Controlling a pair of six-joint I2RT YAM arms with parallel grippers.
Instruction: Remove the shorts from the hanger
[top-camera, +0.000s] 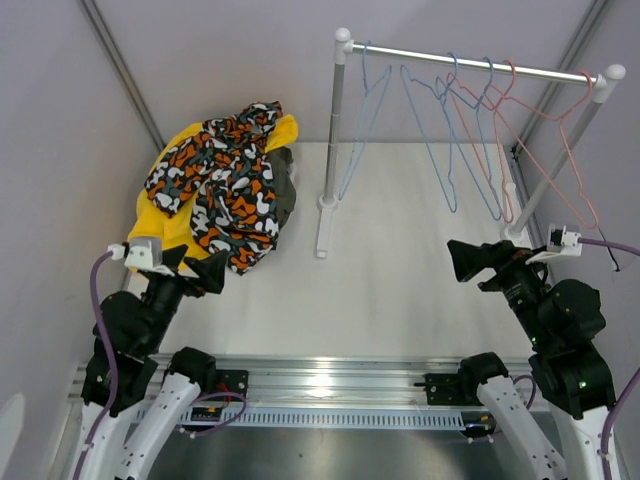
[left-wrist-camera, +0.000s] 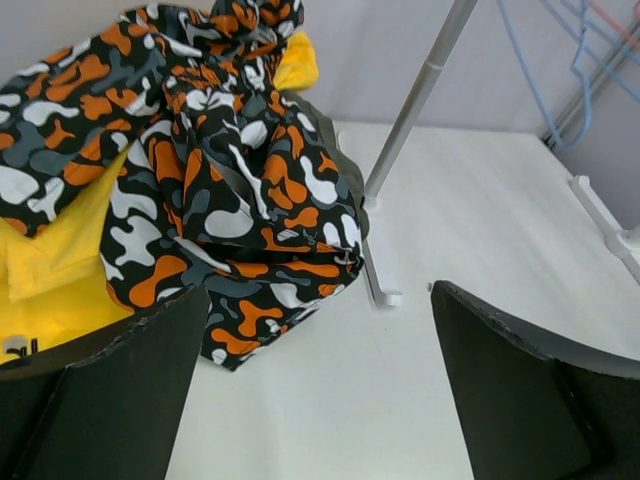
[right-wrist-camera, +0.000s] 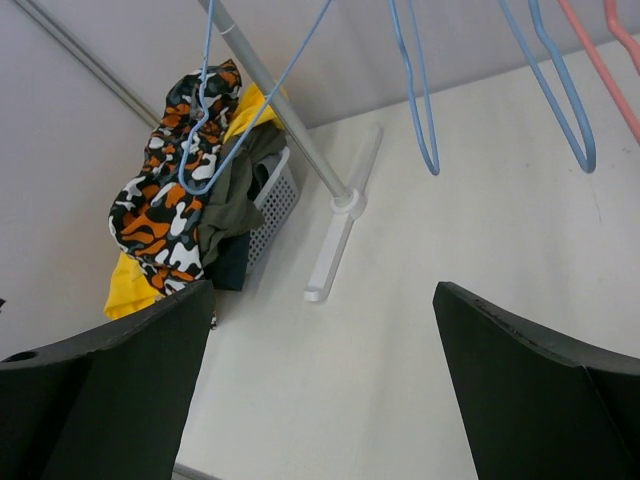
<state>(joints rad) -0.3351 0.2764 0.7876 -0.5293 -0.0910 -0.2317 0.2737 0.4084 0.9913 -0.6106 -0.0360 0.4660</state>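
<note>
The camouflage shorts (top-camera: 225, 185) lie on top of a heap at the back left, over the yellow shorts (top-camera: 160, 225) and the olive shorts (top-camera: 283, 195). They also show in the left wrist view (left-wrist-camera: 220, 170) and the right wrist view (right-wrist-camera: 160, 215), with a dark navy pair (right-wrist-camera: 232, 270) under the olive pair (right-wrist-camera: 232, 195). The grey pair is hidden. Several bare wire hangers (top-camera: 470, 130) hang on the rail (top-camera: 470, 60). My left gripper (top-camera: 200, 268) is open and empty just in front of the heap. My right gripper (top-camera: 470, 260) is open and empty at the right.
A grey perforated basket (right-wrist-camera: 268, 205) holds the heap. The white rack stands on two feet (top-camera: 322, 228), with its posts (top-camera: 335, 120) at mid-table and at the right (top-camera: 560, 160). Grey walls close in left and right.
</note>
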